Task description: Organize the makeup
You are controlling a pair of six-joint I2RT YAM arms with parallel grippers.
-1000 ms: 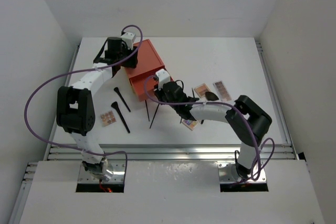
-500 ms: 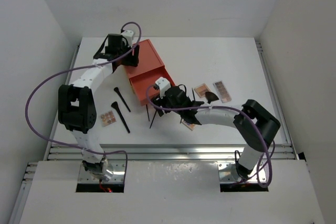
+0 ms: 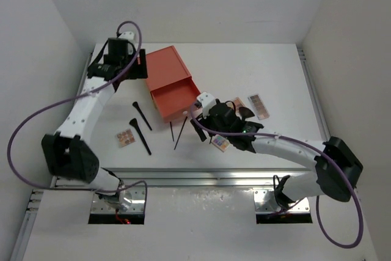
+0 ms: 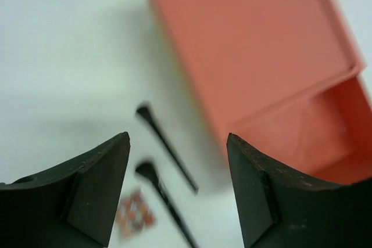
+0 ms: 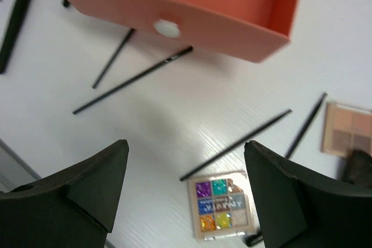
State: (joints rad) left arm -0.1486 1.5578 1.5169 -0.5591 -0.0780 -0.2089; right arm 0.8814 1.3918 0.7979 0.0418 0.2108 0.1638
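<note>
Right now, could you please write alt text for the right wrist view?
The right gripper hangs open over a white table, above a multicoloured eyeshadow palette and scattered thin black sticks. An orange drawer with a white knob lies along the top.

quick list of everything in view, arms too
drawer box: 1, orange, centre-left, drawer out
brushes: 2, black, left of the box
thin sticks: 4, black, in front of the drawer
multicoloured palette: 1, by the sticks
pink-brown palette: 1, near the brushes
right palettes: 2, pinkish, right of the box
dark item: 1, on one right palette
table: 1, white
left gripper: black, open, at the box's left side
right gripper: black, open, above the sticks
</note>
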